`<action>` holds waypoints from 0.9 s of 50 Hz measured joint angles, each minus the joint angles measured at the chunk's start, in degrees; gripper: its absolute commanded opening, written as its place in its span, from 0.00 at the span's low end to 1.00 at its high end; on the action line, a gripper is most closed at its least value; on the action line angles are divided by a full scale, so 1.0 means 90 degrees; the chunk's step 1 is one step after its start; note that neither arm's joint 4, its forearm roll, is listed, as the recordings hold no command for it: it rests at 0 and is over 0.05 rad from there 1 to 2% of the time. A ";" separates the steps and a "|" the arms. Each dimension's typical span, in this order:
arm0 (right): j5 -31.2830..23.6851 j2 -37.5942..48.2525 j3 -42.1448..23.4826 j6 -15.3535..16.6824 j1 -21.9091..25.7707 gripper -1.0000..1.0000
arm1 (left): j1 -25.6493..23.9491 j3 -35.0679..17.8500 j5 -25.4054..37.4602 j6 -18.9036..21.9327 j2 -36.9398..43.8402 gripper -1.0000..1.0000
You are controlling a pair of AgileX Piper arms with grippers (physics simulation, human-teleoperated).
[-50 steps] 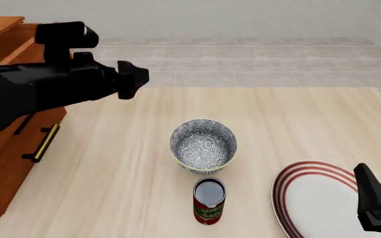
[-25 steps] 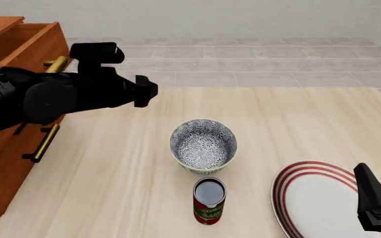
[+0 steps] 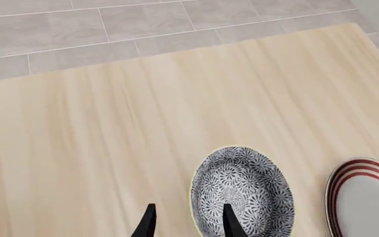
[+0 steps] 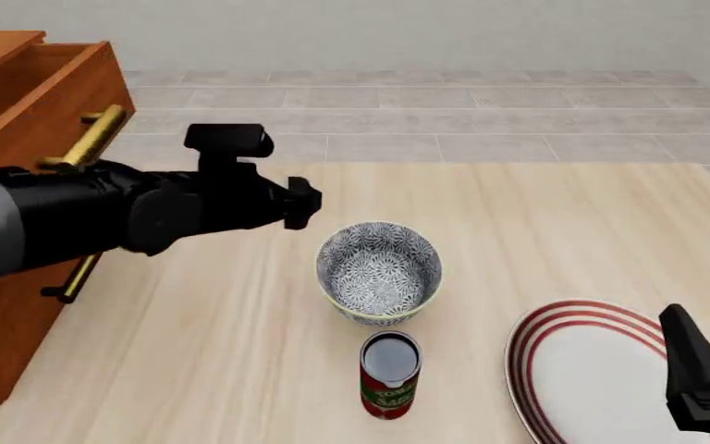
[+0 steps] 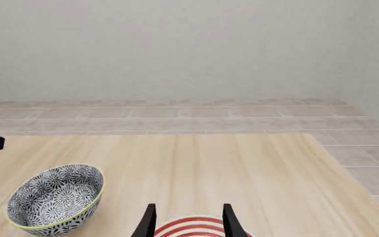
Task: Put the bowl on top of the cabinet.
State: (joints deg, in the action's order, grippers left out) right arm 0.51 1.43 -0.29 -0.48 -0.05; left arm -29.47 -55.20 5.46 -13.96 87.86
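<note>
Judging by its looks, the bowl (image 4: 379, 271) is rigid, glazed, probably slippery; pinch its rim nearest the left tool (image 3: 186, 223), whose fingers stand apart, holding nothing.

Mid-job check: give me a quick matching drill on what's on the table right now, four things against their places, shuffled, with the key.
Things:
1. Blue-grey floral bowl
2. Red can
3. White red-ringed plate
4. Reddish-brown wooden cabinet

Places:
A. Near right corner, under the right claw
B. Table's left edge
C. Table's middle, beside the left claw
D. Just nearer than the bowl

Pairs: 1-C, 2-D, 3-A, 4-B
</note>
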 measured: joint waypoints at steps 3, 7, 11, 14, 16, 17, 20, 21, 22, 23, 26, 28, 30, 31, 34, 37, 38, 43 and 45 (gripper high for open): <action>0.0001 0.0001 0.0000 0.0000 0.0000 1.00 | -0.0042 0.0011 -0.0086 -0.0023 0.0121 1.00; 0.0001 0.0001 0.0000 0.0000 0.0000 1.00 | -0.0092 0.0015 -0.0200 -0.0053 0.0290 1.00; 0.0001 0.0001 0.0000 0.0000 0.0000 1.00 | -0.0135 0.0006 -0.0315 -0.0085 0.0483 1.00; 0.0001 0.0001 0.0000 0.0000 0.0000 1.00 | -0.0162 -0.0009 -0.0391 -0.0110 0.0621 1.00; 0.0001 0.0001 0.0000 0.0000 0.0000 1.00 | -0.0176 -0.0021 -0.0437 -0.0127 0.0704 1.00; 0.0001 0.0001 0.0000 0.0000 0.0000 1.00 | -0.0183 -0.0026 -0.0459 -0.0135 0.0744 1.00; 0.0001 0.0001 0.0000 0.0000 0.0000 1.00 | -0.0198 -0.0041 -0.0524 -0.0159 0.0859 1.00; 0.0001 0.0001 0.0000 0.0000 0.0000 1.00 | -0.0200 -0.0048 -0.0545 -0.0166 0.0898 1.00; 0.0001 0.0001 0.0000 0.0000 0.0000 1.00 | -0.0202 -0.0054 -0.0565 -0.0173 0.0936 1.00; 0.0001 0.0001 0.0000 0.0000 0.0000 1.00 | -0.0203 -0.0061 -0.0584 -0.0179 0.0973 1.00; 0.0001 0.0000 0.0000 0.0000 0.0000 1.00 | -0.0201 -0.0091 -0.0638 -0.0197 0.1089 1.00; 0.0001 0.0000 0.0000 0.0000 0.0000 1.00 | -0.0199 -0.0113 -0.0673 -0.0209 0.1168 1.00; 0.0001 0.0000 0.0000 0.0000 0.0000 1.00 | -0.0196 -0.0139 -0.0708 -0.0222 0.1251 1.00; 0.0001 0.0000 0.0000 0.0000 0.0000 1.00 | -0.0195 -0.0152 -0.0725 -0.0230 0.1294 1.00; 0.0001 0.0000 0.0000 0.0000 0.0000 1.00 | -0.0188 -0.0199 -0.0773 -0.0249 0.1425 1.00; 0.0001 0.0001 0.0000 0.0000 0.0000 1.00 | -0.0183 -0.0247 -0.0817 -0.0267 0.1553 1.00; 0.0001 0.0001 0.0000 0.0000 0.0000 1.00 | -0.0181 -0.0264 -0.0830 -0.0272 0.1596 1.00; 0.0001 0.0000 0.0000 0.0000 0.0000 1.00 | -0.0177 -0.0349 -0.0893 -0.0295 0.1810 1.00; 0.0000 0.0000 0.0000 0.0000 0.0000 1.00 | -0.0179 -0.0383 -0.0916 -0.0303 0.1893 1.00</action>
State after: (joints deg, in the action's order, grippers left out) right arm 0.51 1.42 -0.30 -0.48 -0.05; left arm -31.08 -58.64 -2.78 -16.68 104.90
